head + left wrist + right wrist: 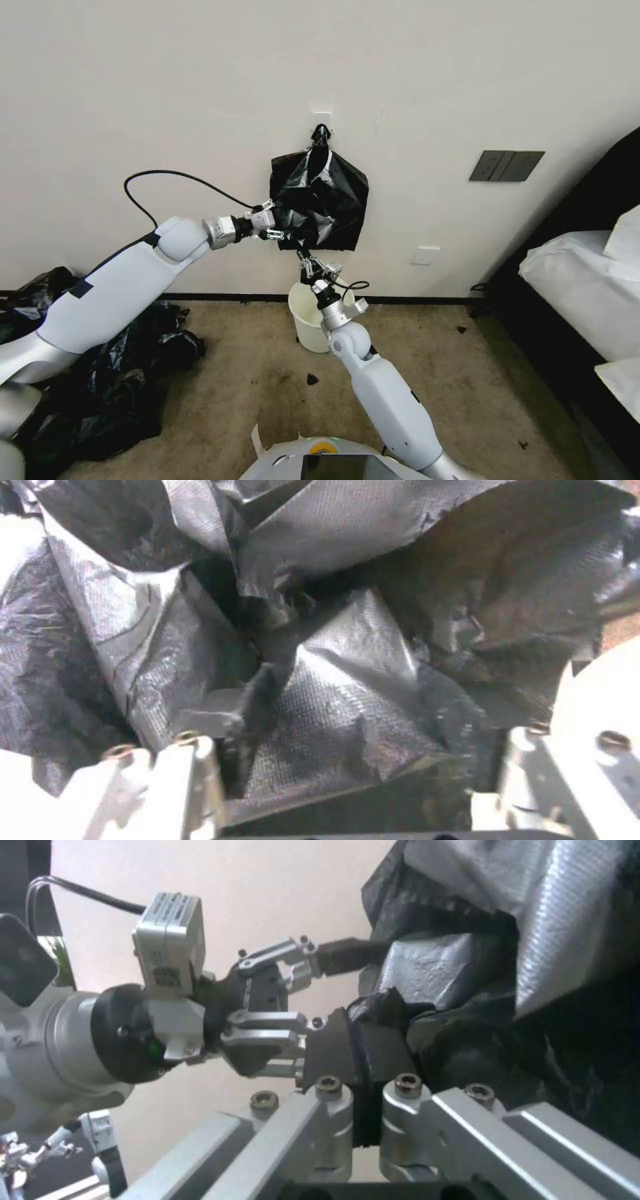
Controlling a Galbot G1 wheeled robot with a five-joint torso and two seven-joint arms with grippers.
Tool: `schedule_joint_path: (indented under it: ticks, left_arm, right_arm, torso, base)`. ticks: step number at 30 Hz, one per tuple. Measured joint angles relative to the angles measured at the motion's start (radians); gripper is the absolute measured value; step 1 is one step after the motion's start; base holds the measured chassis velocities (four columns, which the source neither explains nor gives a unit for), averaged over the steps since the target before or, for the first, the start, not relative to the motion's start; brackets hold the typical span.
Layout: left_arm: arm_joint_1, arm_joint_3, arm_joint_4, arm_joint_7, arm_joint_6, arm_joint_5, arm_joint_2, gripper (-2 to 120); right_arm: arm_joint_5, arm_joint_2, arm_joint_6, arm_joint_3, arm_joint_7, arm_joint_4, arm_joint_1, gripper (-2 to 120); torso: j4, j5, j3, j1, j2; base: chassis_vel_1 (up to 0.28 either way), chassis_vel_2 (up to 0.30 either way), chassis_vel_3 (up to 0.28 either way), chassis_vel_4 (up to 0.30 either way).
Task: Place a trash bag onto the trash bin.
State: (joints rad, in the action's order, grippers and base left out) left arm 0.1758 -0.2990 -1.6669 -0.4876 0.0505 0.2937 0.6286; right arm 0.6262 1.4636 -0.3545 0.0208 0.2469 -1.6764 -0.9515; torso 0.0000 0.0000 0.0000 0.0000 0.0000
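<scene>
**Both grippers at the hanging black bag above the white bin**

The trash bag hangs flat against the wall from a small hook, its top gathered to a point there, and its glossy black plastic is creased and crumpled. The trash bin stands on the carpet at the foot of the wall, straight below the bag and apart from it, its mouth bare.

The left gripper reaches in from the left at the bag's lower left edge; its 2 fingers stand apart, with folds of the plastic lying between them. The right gripper rises from below to the bag's bottom edge, and its fingers are pressed together on a thin fold of the plastic.

A heap of black bags lies on the carpet at the left, well apart from the bin. A bed with white bedding sits at the right.
</scene>
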Motion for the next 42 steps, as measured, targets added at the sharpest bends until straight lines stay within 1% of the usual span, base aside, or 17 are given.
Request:
schedule_joint_path:
  ticks: [5, 6, 9, 13, 16, 17, 21, 23, 25, 27, 28, 30, 31, 34, 37, 39, 42]
  left_arm:
    - [0.043, 0.037, -0.016, 0.014, 0.0, 0.002, -0.002, 37]
    - [0.043, 0.037, -0.016, 0.014, 0.0, 0.002, -0.002, 37]
    - [0.101, 0.088, -0.047, 0.035, 0.002, 0.029, -0.001, 23]
    - [0.141, 0.127, -0.069, 0.052, 0.004, 0.055, 0.002, 15]
    - [0.223, 0.199, -0.104, 0.089, 0.006, 0.126, 0.012, 1]
    - [0.282, 0.24, -0.121, 0.106, 0.008, 0.164, 0.024, 0]
    - [0.371, 0.288, -0.142, 0.136, 0.011, 0.206, 0.045, 0]
    - [0.442, 0.323, -0.164, 0.176, 0.013, 0.248, 0.067, 0]
    - [0.462, 0.333, -0.17, 0.189, 0.013, 0.259, 0.075, 0]
    - [0.483, 0.345, -0.178, 0.204, 0.013, 0.27, 0.086, 0]
    - [0.483, 0.345, -0.178, 0.204, 0.013, 0.27, 0.086, 0]
    - [0.485, 0.347, -0.179, 0.206, 0.014, 0.271, 0.088, 0]
    - [0.485, 0.347, -0.179, 0.206, 0.014, 0.271, 0.088, 0]
    - [0.484, 0.347, -0.179, 0.206, 0.014, 0.271, 0.088, 0]
    - [0.483, 0.346, -0.179, 0.206, 0.014, 0.27, 0.088, 0]
    - [0.481, 0.346, -0.179, 0.205, 0.014, 0.27, 0.087, 0]
    - [0.48, 0.345, -0.178, 0.205, 0.014, 0.269, 0.087, 0]
  right_arm:
    - [-0.002, 0.002, 0.0, 0.002, -0.001, 0.0, 0.0, 0]
    - [-0.002, 0.002, 0.0, 0.002, -0.001, 0.0, 0.0, 0]
    - [-0.006, 0.002, 0.0, 0.002, -0.002, -0.001, -0.004, 0]
    - [-0.012, 0.001, 0.0, 0.002, -0.002, -0.003, -0.009, 0]
    - [-0.026, -0.001, -0.002, -0.001, -0.004, -0.003, -0.023, 0]
    - [-0.04, -0.003, -0.007, -0.002, -0.009, -0.005, -0.03, 0]
    - [-0.117, -0.012, -0.021, -0.01, -0.072, -0.029, -0.048, 0]
    - [-0.222, -0.035, -0.036, -0.02, -0.149, -0.07, -0.076, 6]
    - [-0.26, -0.044, -0.044, -0.02, -0.169, -0.079, -0.085, 9]
    - [-0.319, -0.056, -0.059, -0.018, -0.196, -0.093, -0.098, 21]
    - [-0.319, -0.056, -0.059, -0.018, -0.196, -0.093, -0.098, 21]
    - [-0.329, -0.058, -0.062, -0.017, -0.199, -0.095, -0.1, 30]
    - [-0.329, -0.058, -0.062, -0.017, -0.199, -0.095, -0.1, 30]
    - [-0.329, -0.058, -0.063, -0.017, -0.199, -0.095, -0.1, 45]
    - [-0.328, -0.058, -0.063, -0.017, -0.199, -0.095, -0.1, 52]
    - [-0.328, -0.058, -0.063, -0.017, -0.199, -0.095, -0.099, 64]
    - [-0.327, -0.058, -0.063, -0.017, -0.199, -0.095, -0.099, 71]
  torso:
    - [-0.0001, 0.0, 0.0, 0.0, 0.0]
    - [-0.0001, 0.0, 0.0, 0.0, 0.0]
    - [0.0, 0.0, 0.0, 0.0, 0.0]
    - [0.0, 0.0, 0.0, 0.0, 0.0]
    - [-0.0001, 0.0, 0.0, 0.0, 0.0]
    - [0.0, 0.0001, 0.0, 0.0, 0.0]
    - [0.0001, -0.0003, 0.0, 0.0, 0.0]
    - [0.0001, 0.0, 0.0, 0.0, 0.0]
    - [0.0, -0.0001, 0.0, 0.0, 0.0]
    - [-0.0003, 0.0, 0.0, 0.0, 0.0]
    - [-0.0003, 0.0, 0.0, 0.0, 0.0]
    - [0.0, 0.0, 0.0, 0.0, 0.0]
    - [0.0, 0.0, 0.0, 0.0, 0.0]
    - [0.0, 0.0001, 0.0, 0.0, 0.0]
    - [0.0, 0.0001, 0.0, 0.0, 0.0]
    - [0.0, 0.0001, 0.0, 0.0, 0.0]
    - [-0.0001, 0.0, 0.0, 0.0, 0.0]
  base:
    - [0.0, 0.0, 0.0, 0.0]
    - [0.0, 0.0, 0.0, 0.0]
    - [0.0, 0.0, 0.0, 0.0]
    - [0.0, 0.0, 0.0, 0.0]
    - [0.0, 0.0, 0.0, 0.0]
    - [0.0, 0.0, 0.0, 0.0]
    - [0.0, 0.0, 0.0, 0.0]
    - [0.0, 0.0, 0.0, 0.0]
    - [0.0, 0.0, 0.0, 0.0]
    - [0.0, 0.0, 0.0, 0.0]
    - [0.0, 0.0, 0.0, 0.0]
    - [0.0, 0.0, 0.0, 0.0]
    - [0.0, 0.0, 0.0, 0.0]
    - [0.0, 0.0, 0.0, 0.0]
    - [0.0, 0.0, 0.0, 0.0]
    - [0.0, 0.0, 0.0, 0.0]
    - [0.0, 0.0, 0.0, 0.0]
